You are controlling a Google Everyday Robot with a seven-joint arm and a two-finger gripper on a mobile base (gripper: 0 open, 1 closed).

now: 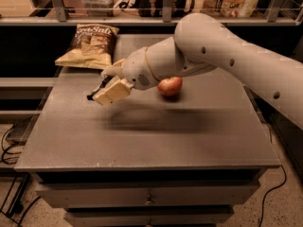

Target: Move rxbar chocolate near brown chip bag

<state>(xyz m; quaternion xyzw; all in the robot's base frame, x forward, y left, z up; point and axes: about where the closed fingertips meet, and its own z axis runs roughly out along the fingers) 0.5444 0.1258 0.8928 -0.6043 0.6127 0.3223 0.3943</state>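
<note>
- Spanning the lower view, the grey counter (142,141) carries the chip bag at its far left corner.
- Reaching in from the right, the white arm (222,51) slants down toward the chip bag and ends just short of it.
- Lying flat, the chip bag (90,44) shows its dark "Sea Salt" top to the rear and its tan end to the front left.
- Hanging above the counter just in front of the chip bag, the claw (98,92) is closed to a narrow gap on the bar.
- Sitting right of the chip bag and well apart from it, the red apple (169,85) is partly behind the arm's wrist.
- Showing only as a thin black sliver between the fingers, the bar (90,97) is off the counter, near the chip bag's front edge but not touching it.
</note>
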